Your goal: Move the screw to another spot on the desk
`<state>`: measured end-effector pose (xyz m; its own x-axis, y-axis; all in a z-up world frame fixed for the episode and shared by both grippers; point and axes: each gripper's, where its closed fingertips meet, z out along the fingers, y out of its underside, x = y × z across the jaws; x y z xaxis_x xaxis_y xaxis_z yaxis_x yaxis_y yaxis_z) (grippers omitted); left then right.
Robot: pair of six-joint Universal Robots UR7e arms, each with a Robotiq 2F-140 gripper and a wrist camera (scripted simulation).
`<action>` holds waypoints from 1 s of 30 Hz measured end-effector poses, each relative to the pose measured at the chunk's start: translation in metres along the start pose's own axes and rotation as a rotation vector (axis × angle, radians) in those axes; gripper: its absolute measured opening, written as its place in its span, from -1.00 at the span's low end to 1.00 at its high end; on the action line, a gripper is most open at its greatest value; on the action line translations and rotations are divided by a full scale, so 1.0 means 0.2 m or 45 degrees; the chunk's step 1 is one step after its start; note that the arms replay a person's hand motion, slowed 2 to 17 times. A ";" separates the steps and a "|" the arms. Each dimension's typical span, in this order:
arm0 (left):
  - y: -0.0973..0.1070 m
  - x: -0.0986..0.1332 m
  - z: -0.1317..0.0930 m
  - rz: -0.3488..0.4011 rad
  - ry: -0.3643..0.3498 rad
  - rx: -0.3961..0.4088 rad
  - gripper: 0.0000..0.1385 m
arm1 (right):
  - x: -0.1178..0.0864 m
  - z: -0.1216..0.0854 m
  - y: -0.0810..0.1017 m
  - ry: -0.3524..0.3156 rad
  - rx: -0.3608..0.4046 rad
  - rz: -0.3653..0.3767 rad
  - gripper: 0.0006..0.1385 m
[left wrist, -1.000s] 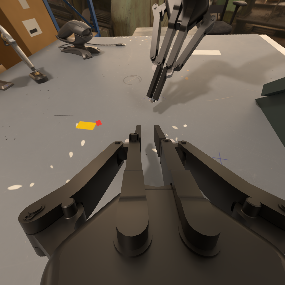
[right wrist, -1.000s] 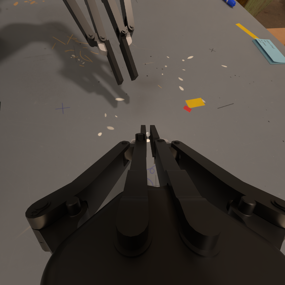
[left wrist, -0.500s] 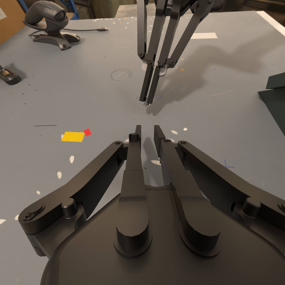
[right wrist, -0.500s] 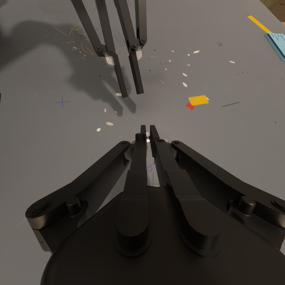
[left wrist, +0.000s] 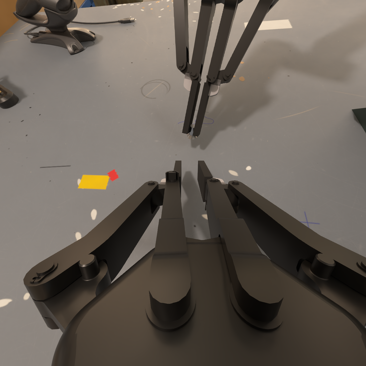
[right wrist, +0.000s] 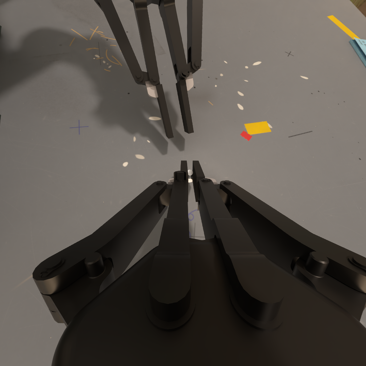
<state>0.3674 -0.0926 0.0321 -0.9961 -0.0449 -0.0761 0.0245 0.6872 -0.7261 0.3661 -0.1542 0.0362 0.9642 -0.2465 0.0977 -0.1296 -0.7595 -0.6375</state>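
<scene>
A small silver screw (right wrist: 190, 172) sits between the fingertips of my right gripper (right wrist: 189, 164), which is shut on it. In the left wrist view the right gripper (left wrist: 191, 133) points steeply down, and the screw (left wrist: 191, 135) pokes out below its tips, just above the grey desk (left wrist: 118, 128). My left gripper (left wrist: 189, 164) has a narrow gap between its fingers and holds nothing. It hovers over the desk a short way in front of the right gripper. It also shows in the right wrist view (right wrist: 180, 134), tips apart, just above the desk.
A barcode scanner on a stand (left wrist: 57, 25) with a loose cable (left wrist: 111, 21) stands at the far left. A yellow patch (left wrist: 93, 181) and a red patch (left wrist: 113, 175) are stuck flat on the desk. A dark slab (left wrist: 360, 118) lies at the right edge, and a blue notepad (right wrist: 359, 47) lies at the desk's edge.
The two grippers have drawn closer together. The right gripper still holds the screw and now stands steeper and lower over the desk. The left gripper's finger gap is unchanged.
</scene>
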 end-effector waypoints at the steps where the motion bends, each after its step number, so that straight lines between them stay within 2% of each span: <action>1: 0.00 0.00 0.00 -0.004 0.006 0.001 -0.68 | 0.00 0.00 0.00 -0.003 0.001 0.000 -0.89; 11: -0.01 -0.01 0.04 -0.073 0.074 0.014 -0.68 | 0.01 0.01 0.00 -0.027 -0.014 -0.011 -0.89; 30: -0.04 -0.03 0.05 -0.158 0.133 0.071 -0.68 | -0.01 0.05 -0.02 -0.084 -0.047 -0.045 -0.89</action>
<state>0.3730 -0.1045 0.0320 -0.9951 -0.0492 0.0857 -0.0974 0.6397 -0.7624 0.3675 -0.1454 0.0311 0.9812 -0.1802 0.0684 -0.1026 -0.7888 -0.6060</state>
